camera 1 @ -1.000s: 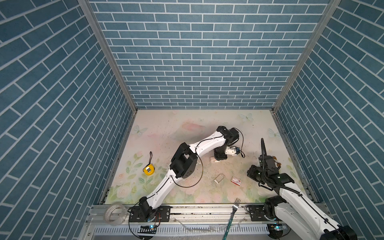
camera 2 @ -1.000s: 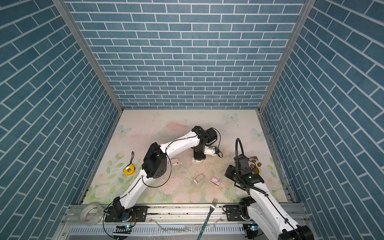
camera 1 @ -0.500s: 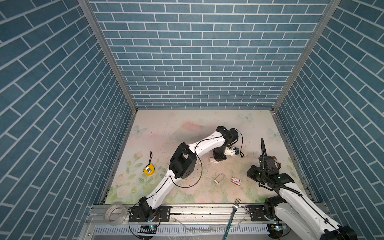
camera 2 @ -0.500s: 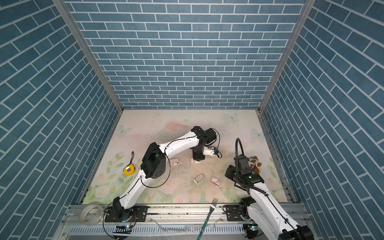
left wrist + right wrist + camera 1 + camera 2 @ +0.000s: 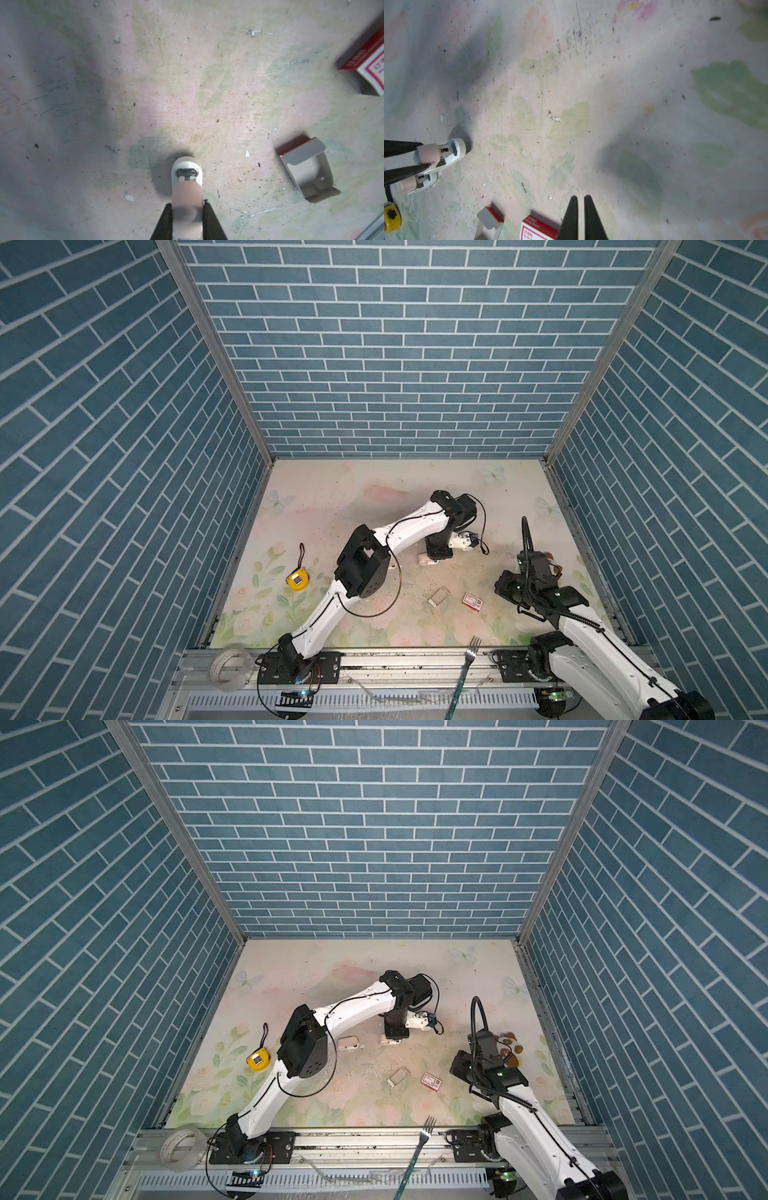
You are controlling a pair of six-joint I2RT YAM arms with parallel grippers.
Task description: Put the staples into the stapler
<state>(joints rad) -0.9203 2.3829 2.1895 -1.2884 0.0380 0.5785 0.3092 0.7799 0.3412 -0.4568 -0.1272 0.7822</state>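
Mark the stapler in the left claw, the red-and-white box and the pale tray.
stapler (image 5: 187,162): left wrist view, on its white rounded nose.
red-and-white box (image 5: 473,601): in a top view, on its labelled top face.
pale tray (image 5: 398,1077): in a top view, on its middle.

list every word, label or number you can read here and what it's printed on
"订书钉", red print on the white face of the staple box, right wrist view; a best reading, edges soft.
Smaller line beneath it: too blurred to read.
Same box in the left wrist view: red print, blurred, unreadable.
Yellow tape measure: label too small to read.
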